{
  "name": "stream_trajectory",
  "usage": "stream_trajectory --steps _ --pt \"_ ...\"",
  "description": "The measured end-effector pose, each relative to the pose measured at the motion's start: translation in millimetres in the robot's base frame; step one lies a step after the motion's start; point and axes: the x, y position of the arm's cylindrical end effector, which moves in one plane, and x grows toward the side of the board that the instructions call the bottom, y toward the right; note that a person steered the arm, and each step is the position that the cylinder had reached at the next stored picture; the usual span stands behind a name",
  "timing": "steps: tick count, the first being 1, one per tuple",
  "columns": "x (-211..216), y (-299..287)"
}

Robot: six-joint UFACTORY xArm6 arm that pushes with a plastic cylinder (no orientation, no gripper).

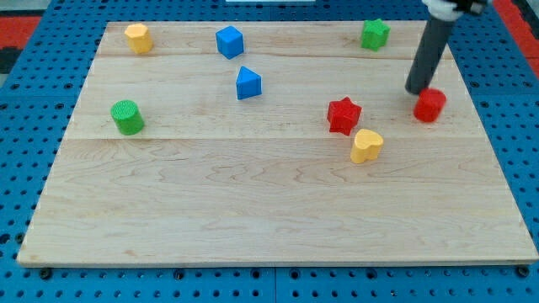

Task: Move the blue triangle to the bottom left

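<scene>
The blue triangle (248, 83) lies in the upper middle of the wooden board (253, 210). A blue cube (229, 41) sits just above it, toward the view's top. My tip (415, 91) is far to the view's right of the triangle, right beside the upper left of a red round block (430, 105); I cannot tell if it touches it.
A yellow block (138, 38) sits at the top left, a green cylinder (128, 117) at the left, a green block (375, 34) at the top right. A red star (344, 115) and a yellow heart (366, 146) lie right of centre. Blue pegboard surrounds the board.
</scene>
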Motion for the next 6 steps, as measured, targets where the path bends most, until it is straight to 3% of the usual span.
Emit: stream_trajectory --steps 2,3,5,6 --pt "-52 -36" --pt "-86 -154" --pt "9 -286" --pt "-29 -280"
